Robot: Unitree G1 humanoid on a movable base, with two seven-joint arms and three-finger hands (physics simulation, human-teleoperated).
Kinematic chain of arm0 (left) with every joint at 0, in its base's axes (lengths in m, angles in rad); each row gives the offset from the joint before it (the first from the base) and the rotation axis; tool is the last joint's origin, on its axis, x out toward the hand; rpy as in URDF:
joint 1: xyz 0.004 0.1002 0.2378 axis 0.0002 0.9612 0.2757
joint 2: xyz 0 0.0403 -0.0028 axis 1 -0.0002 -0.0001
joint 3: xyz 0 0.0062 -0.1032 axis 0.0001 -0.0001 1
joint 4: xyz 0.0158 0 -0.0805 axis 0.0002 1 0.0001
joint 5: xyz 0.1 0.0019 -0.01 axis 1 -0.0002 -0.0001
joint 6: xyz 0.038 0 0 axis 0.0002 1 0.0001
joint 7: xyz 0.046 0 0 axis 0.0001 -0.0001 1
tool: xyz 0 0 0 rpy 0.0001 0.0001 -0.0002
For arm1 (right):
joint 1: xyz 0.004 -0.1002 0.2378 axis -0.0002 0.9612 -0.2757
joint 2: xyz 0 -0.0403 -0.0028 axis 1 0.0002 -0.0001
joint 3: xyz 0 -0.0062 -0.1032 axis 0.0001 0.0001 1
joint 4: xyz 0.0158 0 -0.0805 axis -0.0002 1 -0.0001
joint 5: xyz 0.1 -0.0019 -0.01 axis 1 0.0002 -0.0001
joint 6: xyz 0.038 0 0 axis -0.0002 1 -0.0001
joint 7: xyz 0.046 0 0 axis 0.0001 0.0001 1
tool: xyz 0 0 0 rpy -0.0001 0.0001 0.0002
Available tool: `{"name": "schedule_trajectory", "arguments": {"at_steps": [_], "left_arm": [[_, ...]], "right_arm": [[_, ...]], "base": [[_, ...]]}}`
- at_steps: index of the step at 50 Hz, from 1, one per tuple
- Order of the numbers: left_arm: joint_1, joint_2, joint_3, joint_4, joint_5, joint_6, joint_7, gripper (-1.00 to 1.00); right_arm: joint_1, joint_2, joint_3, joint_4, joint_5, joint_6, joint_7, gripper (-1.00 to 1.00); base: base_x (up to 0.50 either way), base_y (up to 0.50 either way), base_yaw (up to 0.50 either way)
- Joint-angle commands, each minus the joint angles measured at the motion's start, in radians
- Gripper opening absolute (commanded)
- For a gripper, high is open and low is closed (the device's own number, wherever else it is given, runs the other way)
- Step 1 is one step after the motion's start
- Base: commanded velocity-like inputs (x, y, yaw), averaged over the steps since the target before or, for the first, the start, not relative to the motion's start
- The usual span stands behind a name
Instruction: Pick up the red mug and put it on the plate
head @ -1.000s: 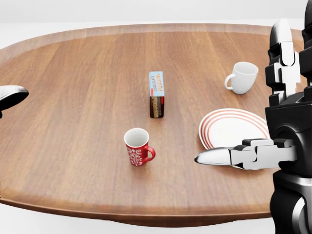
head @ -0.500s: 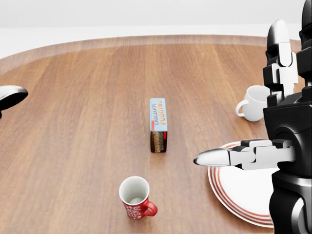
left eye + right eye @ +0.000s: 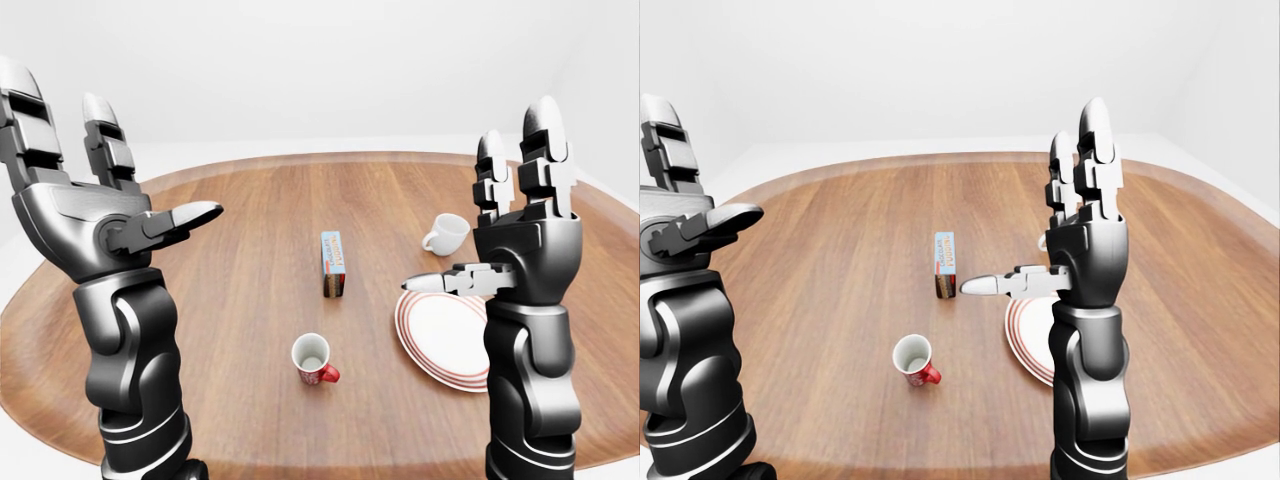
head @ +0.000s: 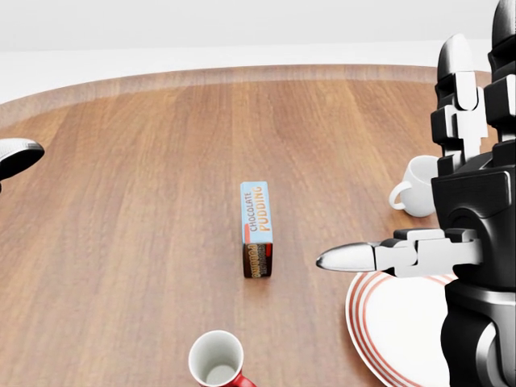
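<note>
The approach step is judged in hand. Both the left hand (image 3: 120, 215) and right hand (image 3: 520, 240) are held raised with fingers spread, empty. The small red ceramic mug (image 3: 313, 359) stands upright on the oval wooden surface (image 3: 240, 260), left of the red-rimmed white plate (image 3: 440, 340), apparently apart. A reach down to the mug is called for next.

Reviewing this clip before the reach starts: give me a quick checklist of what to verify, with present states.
1. Red mug upright, nothing in it: ok.
2. Plate bare for the mug: ok.
3. Right hand open, holding nothing: ok.
4. Left hand open, raised clear of the table: ok.
5. Box and white mug off the path from red mug to plate: ok.
6. Red mug within right hand's reach: cannot tell; the hand is held well above it.
</note>
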Motion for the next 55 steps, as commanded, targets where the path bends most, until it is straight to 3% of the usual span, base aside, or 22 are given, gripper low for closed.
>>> {"name": "schedule_trajectory", "arguments": {"at_steps": [1,11,26,38,47,55], "left_arm": [[0.0,0.004,0.003,0.0,-0.001,0.0,0.001,0.95],[0.0,0.004,0.003,-0.013,-0.005,0.0,0.007,0.95],[-0.002,0.004,0.003,-0.007,0.001,0.0,0.003,0.95],[-0.009,0.008,0.006,-0.006,-0.002,0.0,0.007,0.95],[-0.003,0.007,0.006,-0.011,-0.002,0.0,0.006,0.95],[-0.005,0.008,0.007,-0.004,0.0,0.0,0.005,0.95]], "right_arm": [[0.001,0.003,0.006,0.005,-0.011,0.0,-0.009,1.0],[0.037,0.024,0.06,-0.02,-0.049,0.0,0.006,1.0],[0.069,0.073,0.227,-0.023,-0.174,0.0,0.079,1.0],[0.066,0.082,0.286,0.005,-0.289,0.0,0.119,1.0],[0.053,0.074,0.353,0.035,-0.456,0.0,0.223,1.0],[0.039,0.094,0.367,0.064,-0.513,0.0,0.291,1.0]], "base": [[0.0,0.0,0.0],[0.0,0.0,0.0],[0.0,0.0,0.0],[0.0,0.0,0.0],[0.0,0.0,0.0],[0.0,0.0,0.0]]}}
